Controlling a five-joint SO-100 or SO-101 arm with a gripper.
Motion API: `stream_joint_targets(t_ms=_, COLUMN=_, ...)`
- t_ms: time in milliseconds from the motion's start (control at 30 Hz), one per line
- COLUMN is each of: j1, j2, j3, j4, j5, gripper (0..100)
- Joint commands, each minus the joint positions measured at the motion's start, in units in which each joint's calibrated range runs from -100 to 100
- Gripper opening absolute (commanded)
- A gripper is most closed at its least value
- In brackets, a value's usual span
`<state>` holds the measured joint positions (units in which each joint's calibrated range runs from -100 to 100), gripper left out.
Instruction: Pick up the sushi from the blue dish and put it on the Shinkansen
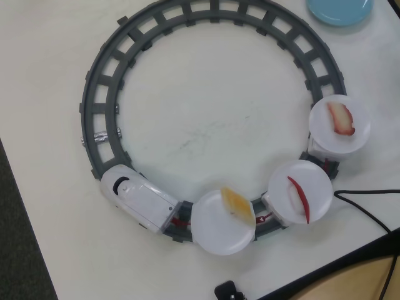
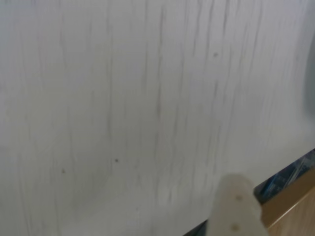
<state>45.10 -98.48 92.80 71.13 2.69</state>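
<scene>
One sushi point(image 1: 299, 197), a slim deep-red strip, lies on the middle of three round white disc cars point(image 1: 300, 191) in the overhead view, running from the disc's upper left toward its lower right edge. The Shinkansen point(image 1: 139, 199) (white, rounded nose, black windscreen) heads the chain at lower left; behind it follow the three discs, each carrying one piece. The first disc point(image 1: 223, 226) bears one yellow-orange piece point(image 1: 237, 205); the third disc point(image 1: 340, 126) bears one broader red-and-white striped piece point(image 1: 340, 118). All four units sit on one grey circular track point(image 1: 212, 14), which rests on the white worktop point(image 1: 206, 112). One blue dish point(image 1: 340, 10) lies at the top right corner, partly cut by the frame edge, just outside the track and well apart from the sushi; the visible part carries nothing. One black cable point(image 1: 369, 212) crosses the worktop's lower right edge.

In the wrist view, one pale finger point(image 2: 237, 209) of the pincer enters from the bottom edge over blurred bare worktop; only this finger shows, so how far the pincer is parted cannot be told, and nothing is seen in its hold.
</scene>
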Motion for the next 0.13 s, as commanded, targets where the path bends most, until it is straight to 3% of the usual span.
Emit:
stream_joint_targets(t_ms=0, j1=-0.20, j2=-0.10, j3=-0.25, j4=2.60, j5=0.56, gripper=35)
stream_joint_targets(t_ms=100, j1=-0.20, j2=-0.10, j3=-0.25, j4=2.60, j5=0.56, gripper=35)
